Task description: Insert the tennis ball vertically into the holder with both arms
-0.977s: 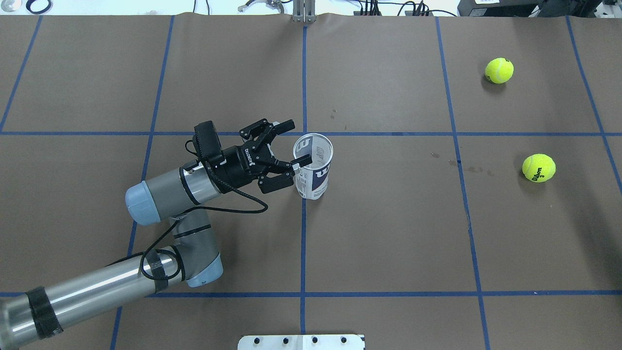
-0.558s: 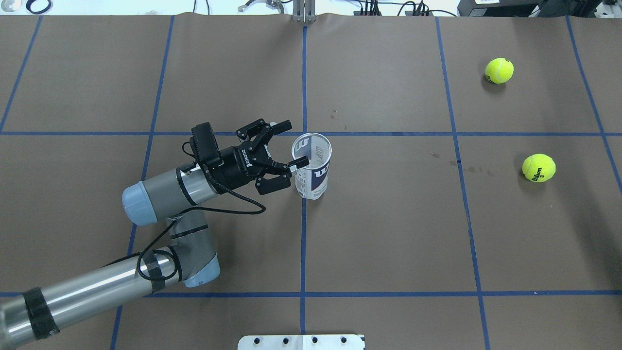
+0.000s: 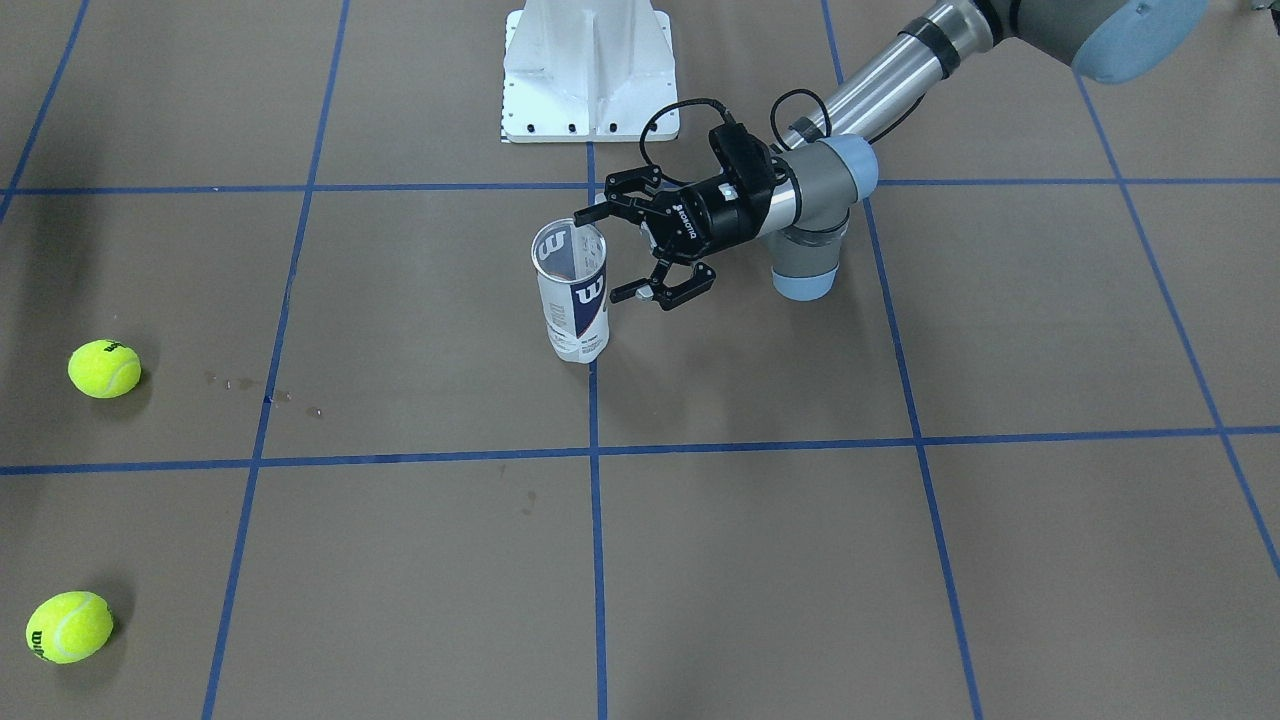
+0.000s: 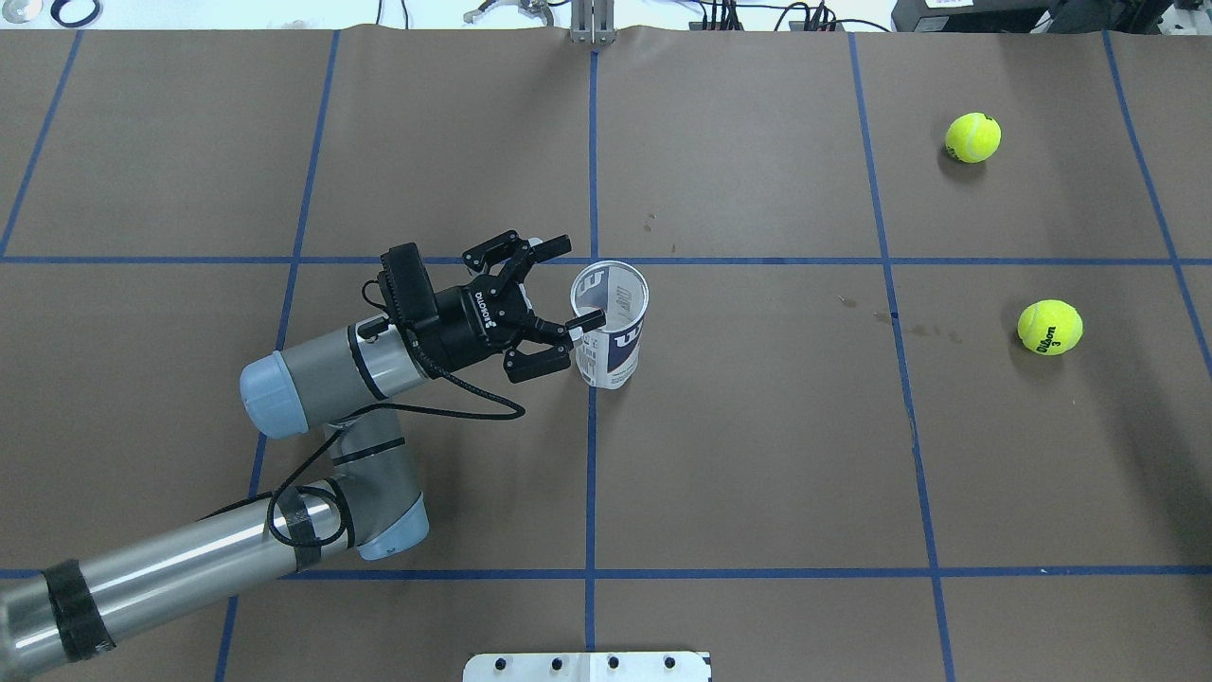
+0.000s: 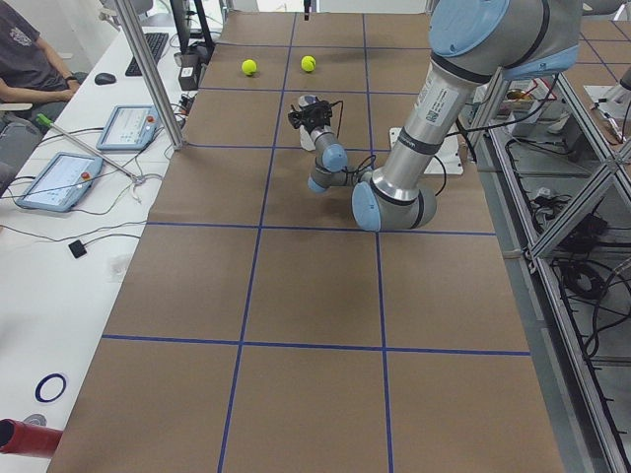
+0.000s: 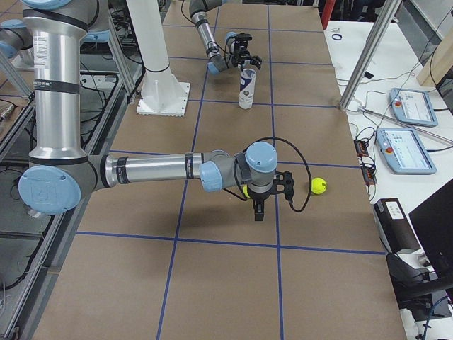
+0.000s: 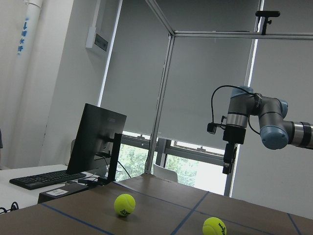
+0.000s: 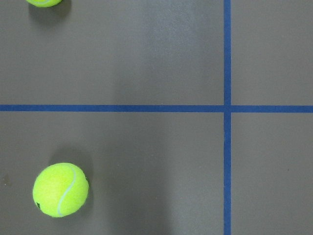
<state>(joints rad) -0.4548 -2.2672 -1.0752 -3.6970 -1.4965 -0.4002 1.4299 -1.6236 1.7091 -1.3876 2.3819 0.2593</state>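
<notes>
— Two fuzzy yellow-green tennis balls lie on the right side of my brown paper-covered table (image 4: 757,455) with its blue tape grid. The far ball (image 4: 972,137) and the nearer ball (image 4: 1050,327) are well apart.

— What else is over there?

— My right gripper (image 6: 258,211) hangs above the table near the nearer ball, pointing down. I cannot tell whether its fingers are spread or pressed together.

— And the holder?

— The clear plastic cylindrical holder (image 4: 611,327) with the white and navy label stands upright near the table's middle, mouth up. My left gripper (image 4: 579,279) lies just left of it, fingers spread wide. The near fingertip (image 4: 592,317) is at the silver rim, touching or not I cannot tell, and the far one is beside the can.
</notes>
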